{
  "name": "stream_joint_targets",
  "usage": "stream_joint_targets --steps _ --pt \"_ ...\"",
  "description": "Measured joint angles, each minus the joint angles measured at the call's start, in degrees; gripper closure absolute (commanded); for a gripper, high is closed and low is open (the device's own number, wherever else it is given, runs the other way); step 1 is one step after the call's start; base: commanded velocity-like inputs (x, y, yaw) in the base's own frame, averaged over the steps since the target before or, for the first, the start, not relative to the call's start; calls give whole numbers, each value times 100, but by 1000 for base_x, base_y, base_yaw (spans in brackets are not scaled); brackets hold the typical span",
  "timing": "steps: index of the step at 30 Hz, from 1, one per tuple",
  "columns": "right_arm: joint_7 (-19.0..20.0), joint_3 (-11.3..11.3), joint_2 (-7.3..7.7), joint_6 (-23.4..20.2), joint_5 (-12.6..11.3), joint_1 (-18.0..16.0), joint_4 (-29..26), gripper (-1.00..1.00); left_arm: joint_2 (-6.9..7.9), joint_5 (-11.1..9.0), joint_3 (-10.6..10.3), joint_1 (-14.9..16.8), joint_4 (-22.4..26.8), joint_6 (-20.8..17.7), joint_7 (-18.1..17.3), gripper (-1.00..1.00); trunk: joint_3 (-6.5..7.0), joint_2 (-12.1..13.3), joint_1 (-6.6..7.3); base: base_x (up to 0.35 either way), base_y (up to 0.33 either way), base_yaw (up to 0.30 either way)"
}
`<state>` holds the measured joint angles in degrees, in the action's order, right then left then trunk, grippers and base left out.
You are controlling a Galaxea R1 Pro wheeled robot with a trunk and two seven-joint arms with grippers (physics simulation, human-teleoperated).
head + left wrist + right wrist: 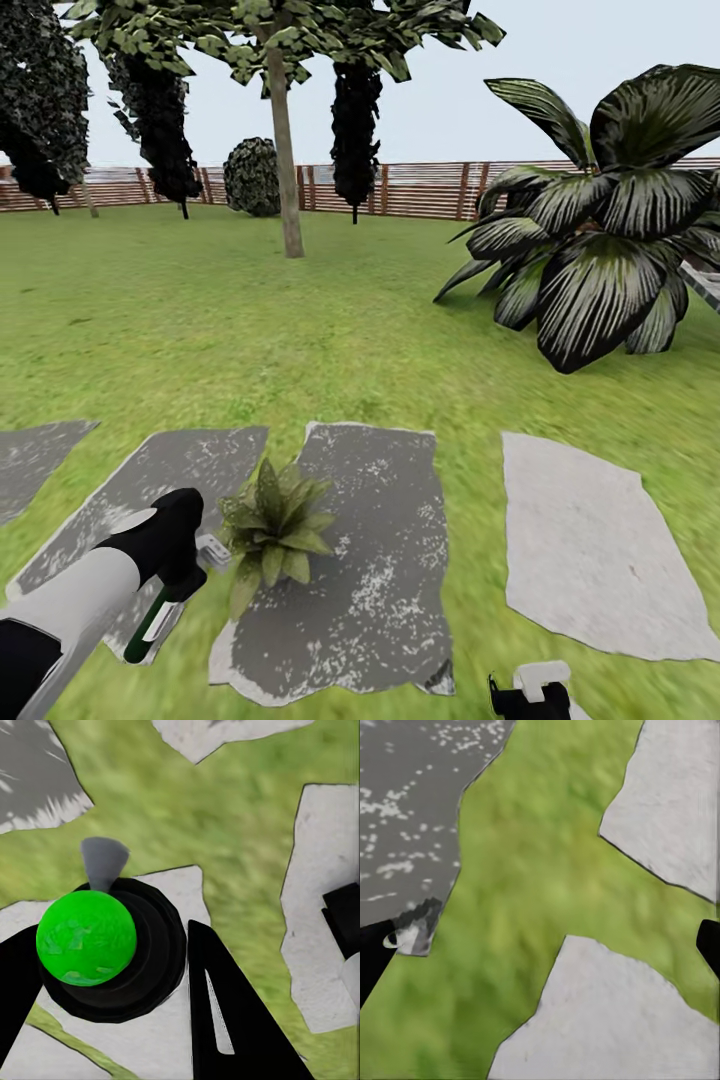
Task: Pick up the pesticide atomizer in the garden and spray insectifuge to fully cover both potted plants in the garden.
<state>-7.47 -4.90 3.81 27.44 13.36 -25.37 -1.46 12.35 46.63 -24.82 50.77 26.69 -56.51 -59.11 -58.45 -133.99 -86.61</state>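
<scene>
Pesticide atomizer point(150, 622), clenched in left pincer point(180, 570), long axis tilted, spray head just beside potted plant point(272, 525) on its stepping stone point(370, 590); right pincer point(530, 695) farther off, grip state indiscernible.

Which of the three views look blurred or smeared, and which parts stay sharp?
Head view: the potted plant and fence are crisp, but the lawn is smeared. Left wrist view: grass is blurred, the atomizer sharp-edged. Right wrist view: grass is soft, stepping stone edges fairly clean.
</scene>
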Motion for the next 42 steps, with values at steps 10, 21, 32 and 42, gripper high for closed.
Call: stream_joint_targets --steps 10,21,32,42 --pt "2 0 0 -2 0 1 -1 -100 28 5 -3 -39 -87 -3 -1 100 0 0 -2 85 -95 3" --pt "3 0 -2 -2 0 1 -1 -100 212 11 -4 -166 -97 6 16 100 0 0 -2 0 0 0" --pt "11 0 -3 -2 0 1 -1 -100 140 -30 -11 -396 -68 9 16 100 0 0 -2 0 0 0" --pt "11 0 -3 -2 0 1 -1 -100 323 -10 364 -447 -60 49 22 100 0 0 -2 0 0 0"
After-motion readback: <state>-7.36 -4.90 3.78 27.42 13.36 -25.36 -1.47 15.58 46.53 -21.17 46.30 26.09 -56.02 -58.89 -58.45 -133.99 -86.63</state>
